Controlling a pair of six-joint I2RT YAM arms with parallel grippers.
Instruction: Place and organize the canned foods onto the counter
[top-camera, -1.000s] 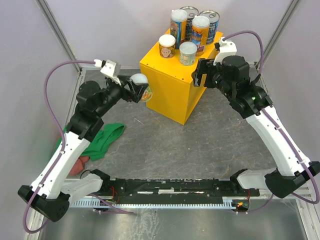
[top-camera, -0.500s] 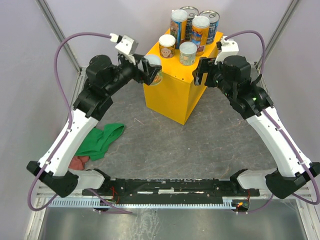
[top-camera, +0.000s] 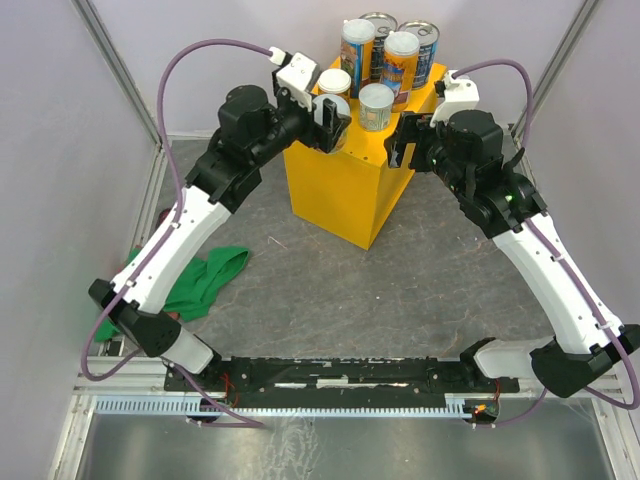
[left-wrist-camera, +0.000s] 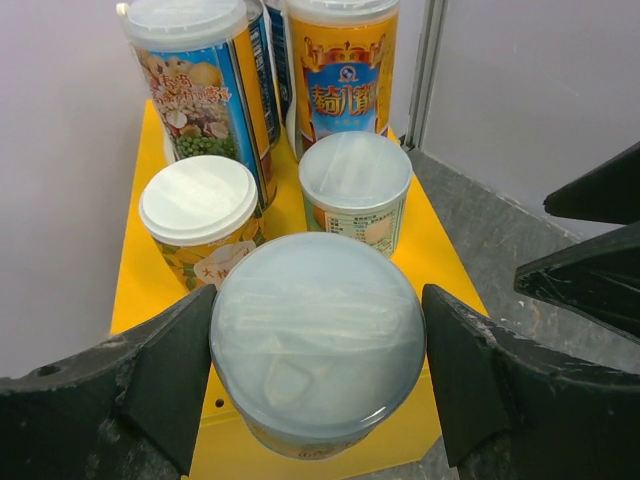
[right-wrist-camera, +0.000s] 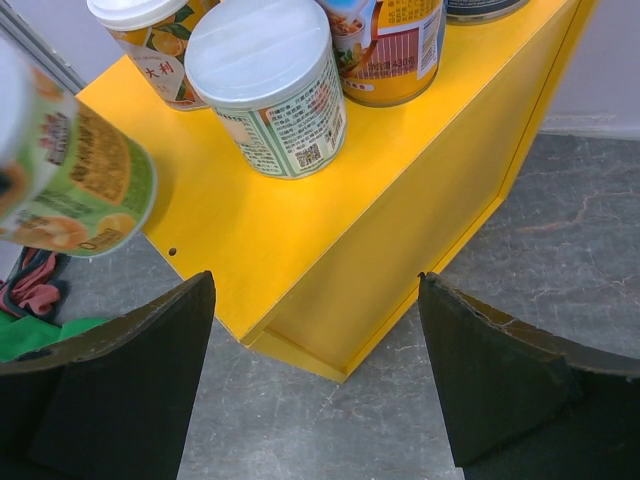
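Left fingers (left-wrist-camera: 150, 390) clamped on small can (left-wrist-camera: 318, 345) over box (right-wrist-camera: 300, 220) edge; right fingers (right-wrist-camera: 120, 370) wide open, empty, beside box.

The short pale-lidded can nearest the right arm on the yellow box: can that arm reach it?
Probably yes: the open right gripper faces this can across bare yellow box top; nothing stands between.

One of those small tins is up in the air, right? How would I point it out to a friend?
Find the big yellow box on the grey floor. At its left corner the left gripper clamps a short can with a clear pale lid. Unlike the white-lidded can and the clear-lidded can standing on the box behind it, this one hangs between black fingers.
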